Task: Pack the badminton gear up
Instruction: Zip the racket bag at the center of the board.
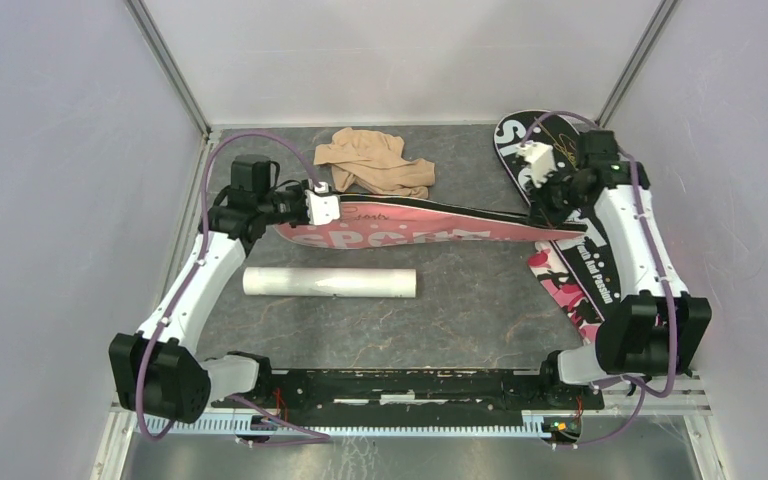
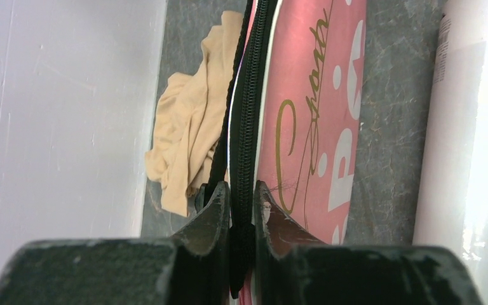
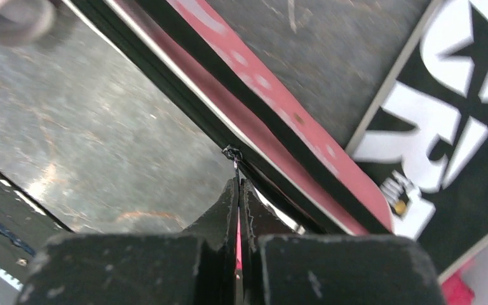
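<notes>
I log one pink cover (image 1: 410, 235), held above the table (image 1: 480, 310). My left claw (image 2: 241, 190) clamps its zipper edge; my right claw (image 3: 238, 184) pinches its zipper pull. White tube (image 1: 330, 282) lies nearby.

Frame centre: long cover (image 1: 410, 232) lying crosswise, one end in left gripper (image 2: 241, 194), zipper pull near the other in right gripper (image 3: 238, 187). Below it, left of centre: tube (image 1: 330, 282), parallel. Above it, upper centre: crumpled cloth (image 1: 375, 165). Upper right down to right edge: second cover (image 1: 515, 135); a third cover (image 1: 565, 295) just beside its lower part.
</notes>
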{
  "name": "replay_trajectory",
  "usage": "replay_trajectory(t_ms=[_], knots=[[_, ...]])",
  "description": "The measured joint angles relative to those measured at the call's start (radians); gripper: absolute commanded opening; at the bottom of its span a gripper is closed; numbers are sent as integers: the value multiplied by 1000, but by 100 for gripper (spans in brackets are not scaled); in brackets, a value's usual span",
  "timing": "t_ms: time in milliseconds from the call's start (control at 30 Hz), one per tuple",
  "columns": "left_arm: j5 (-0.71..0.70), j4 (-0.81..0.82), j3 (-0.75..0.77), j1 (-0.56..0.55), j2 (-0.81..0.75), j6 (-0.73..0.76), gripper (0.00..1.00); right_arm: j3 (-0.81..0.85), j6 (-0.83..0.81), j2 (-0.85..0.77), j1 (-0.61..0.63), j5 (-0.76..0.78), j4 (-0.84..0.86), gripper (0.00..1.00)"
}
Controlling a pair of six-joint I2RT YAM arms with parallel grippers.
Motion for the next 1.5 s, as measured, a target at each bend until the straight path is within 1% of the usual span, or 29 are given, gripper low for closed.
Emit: replay_trajectory(t_ms=[267,433,600,1000,1033,1067,1100,1133,1167,1200,1233,1300,1333,1400,1500], knots=[[8,-40,47,78,39,39,2,-3,-162,37,-285,37,-72,0],[29,-65,60,120,50,82,2,0,-241,112,-401,43,-95,0],[57,-78,60,121,50,98,2,0,-283,170,-434,34,-104,0],[101,-82,60,133,52,98,2,-48,-295,220,-439,29,-51,0],[104,-83,60,133,52,98,2,-51,-295,221,-439,29,-48,3],[106,-83,60,134,52,98,2,-52,-296,223,-439,28,-48,11],[107,-83,60,135,52,98,2,-52,-296,224,-439,26,-48,21],[108,-83,60,136,52,98,2,-52,-301,224,-439,23,-48,32],[108,-87,62,138,53,98,2,-50,-304,224,-440,19,-49,51],[108,-91,65,140,53,98,2,-47,-314,224,-441,22,-51,63],[108,-97,70,144,55,98,2,-37,-335,224,-446,17,-59,73],[109,-114,84,150,59,98,2,-5,-367,219,-450,0,-88,85],[113,-119,90,153,61,97,2,13,-381,212,-450,-11,-100,88],[124,-127,101,154,61,97,2,50,-411,186,-441,-30,-123,92],[142,-134,113,154,61,97,2,82,-439,109,-385,-59,-140,95]])
